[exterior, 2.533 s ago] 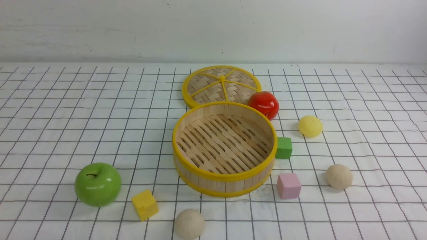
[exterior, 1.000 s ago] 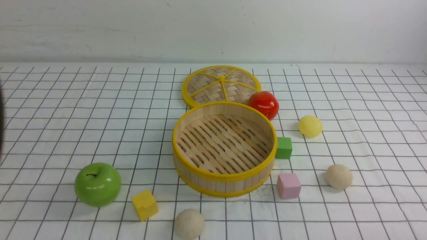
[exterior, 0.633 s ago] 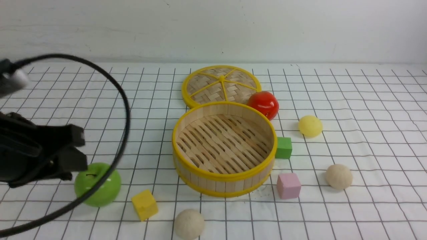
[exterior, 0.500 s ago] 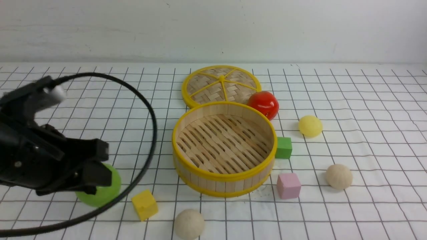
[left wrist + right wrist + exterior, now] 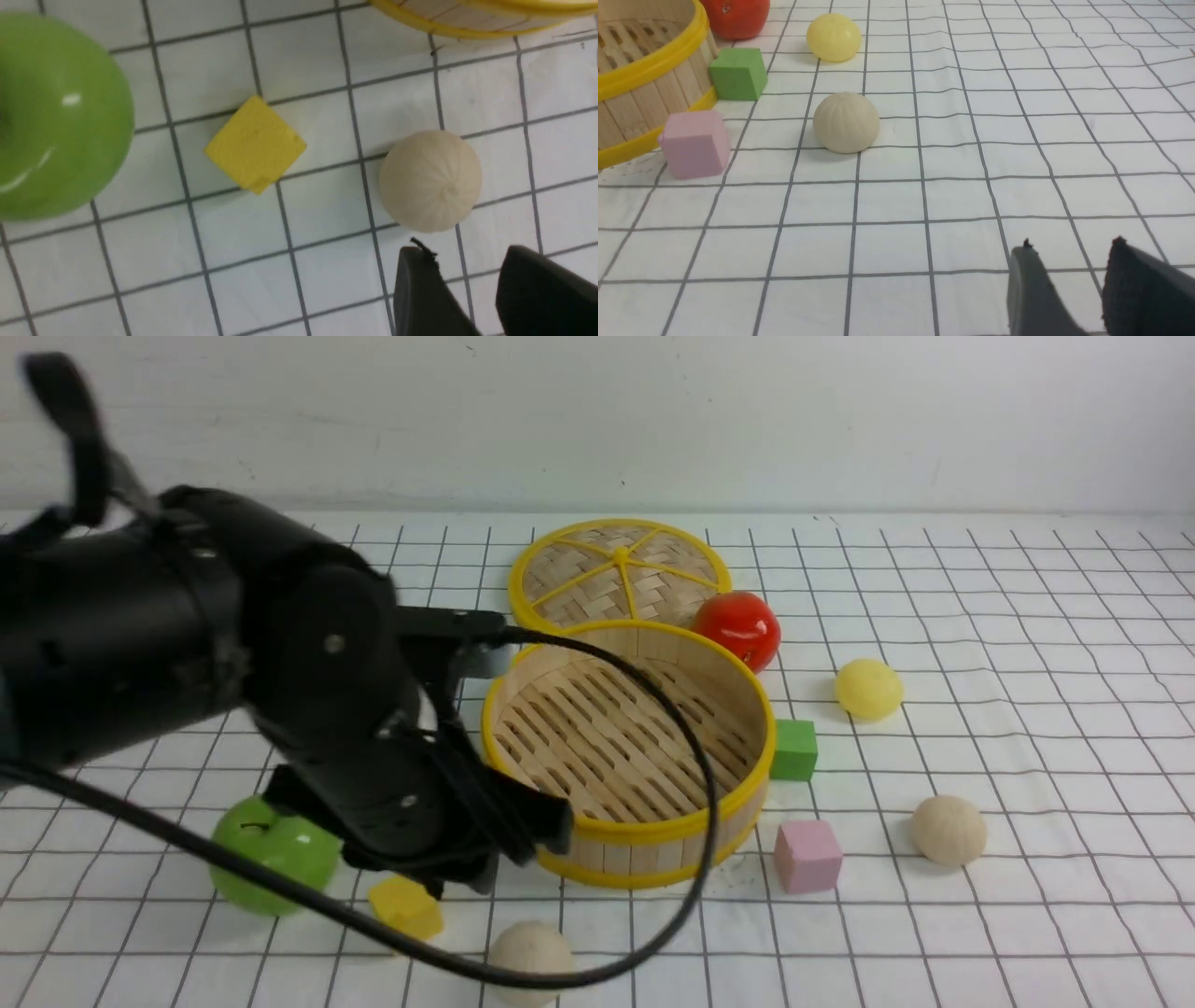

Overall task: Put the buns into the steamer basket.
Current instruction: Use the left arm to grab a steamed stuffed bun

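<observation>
The steamer basket (image 5: 627, 835) stands mid-table with nothing in it; it also shows in the left wrist view (image 5: 467, 23) and the right wrist view (image 5: 649, 70). One cream bun (image 5: 530, 959) lies in front of it, and my left gripper (image 5: 467, 261) hangs open and empty just short of that bun (image 5: 430, 181). In the front view my left arm's gripper (image 5: 523, 835) is by the basket's near left wall. A second cream bun (image 5: 948, 830) (image 5: 845, 122) and the pale yellow bun (image 5: 868, 689) (image 5: 834, 37) lie to the right. My right gripper (image 5: 1071, 252) is open and empty, well short of them.
A green apple (image 5: 271, 859) and a yellow cube (image 5: 408, 907) sit partly under my left arm. A red tomato (image 5: 740, 627), a green cube (image 5: 794, 749) and a pink cube (image 5: 808, 856) flank the basket's right. The woven lid (image 5: 618, 574) lies behind. A black cable (image 5: 695, 775) loops over the basket.
My left arm has swept in from the left edge and now hangs over the apple and yellow cube beside the basket. No object has moved.
</observation>
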Controlling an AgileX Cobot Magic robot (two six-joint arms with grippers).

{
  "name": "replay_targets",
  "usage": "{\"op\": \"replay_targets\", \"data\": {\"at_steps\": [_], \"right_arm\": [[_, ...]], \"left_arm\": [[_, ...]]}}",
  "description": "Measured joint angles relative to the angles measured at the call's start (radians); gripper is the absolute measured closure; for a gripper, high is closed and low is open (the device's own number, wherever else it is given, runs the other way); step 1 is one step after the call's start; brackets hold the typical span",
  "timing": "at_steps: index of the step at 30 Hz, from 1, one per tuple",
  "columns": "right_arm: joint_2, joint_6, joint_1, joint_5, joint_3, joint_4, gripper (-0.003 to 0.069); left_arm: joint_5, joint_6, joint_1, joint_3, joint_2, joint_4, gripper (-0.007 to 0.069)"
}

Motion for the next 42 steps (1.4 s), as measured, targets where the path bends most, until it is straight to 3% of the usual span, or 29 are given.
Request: {"op": "replay_targets", "data": {"at_steps": [4, 32, 40, 42], "right_arm": [[0.000, 0.000, 0.000, 0.000, 0.000, 0.000, 0.0420], [0.000, 0.000, 0.000, 0.000, 0.000, 0.001, 0.0420], [0.000, 0.000, 0.000, 0.000, 0.000, 0.001, 0.0420], [0.000, 0.000, 0.000, 0.000, 0.000, 0.001, 0.0420]], "left_arm": [[0.007, -0.012, -0.061, -0.075, 0.104, 0.023, 0.0386], [0.005, -0.014, -0.065, -0.115, 0.314, 0.047, 0.0392], [0.012, -0.011, -0.065, -0.115, 0.314, 0.046, 0.0535], [0.028, 0.017, -0.065, -0.116, 0.314, 0.037, 0.0624]]}}
